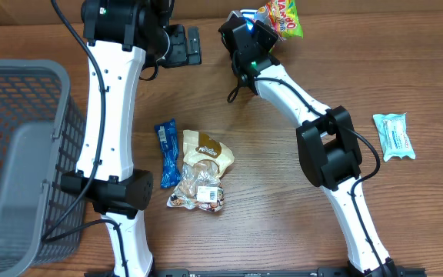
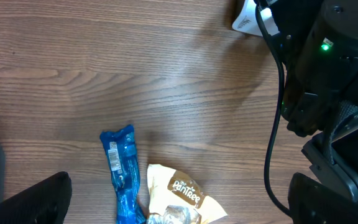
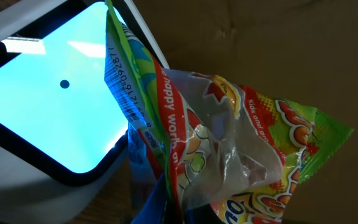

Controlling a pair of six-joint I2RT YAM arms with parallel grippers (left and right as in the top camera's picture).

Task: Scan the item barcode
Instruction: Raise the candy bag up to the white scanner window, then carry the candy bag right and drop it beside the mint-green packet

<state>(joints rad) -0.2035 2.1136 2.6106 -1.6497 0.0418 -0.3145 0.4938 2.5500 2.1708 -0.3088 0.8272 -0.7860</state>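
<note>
Wooden tabletop [image 1: 268,200]: we are holding the candy bag [image 3: 241,155] before the lit scanner [image 3: 48,93], right fingers [image 3: 146,210] pinching it, left fingers [image 2: 36,202] spread.

Left arm [image 1: 108,115], right arm [image 1: 294,92]: white link shells, black joint housings, black cables alongside, small dark screw holes on left; green LED [image 2: 325,45] lit near right wrist.

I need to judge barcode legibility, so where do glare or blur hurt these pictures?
Right wrist view: the scanner window glows bright cyan with white glare patches; the barcode on the bag is seen steeply slanted and slightly soft. Overhead view: the basket is in focus. Left wrist view: the table is sharp, evenly lit.
</note>
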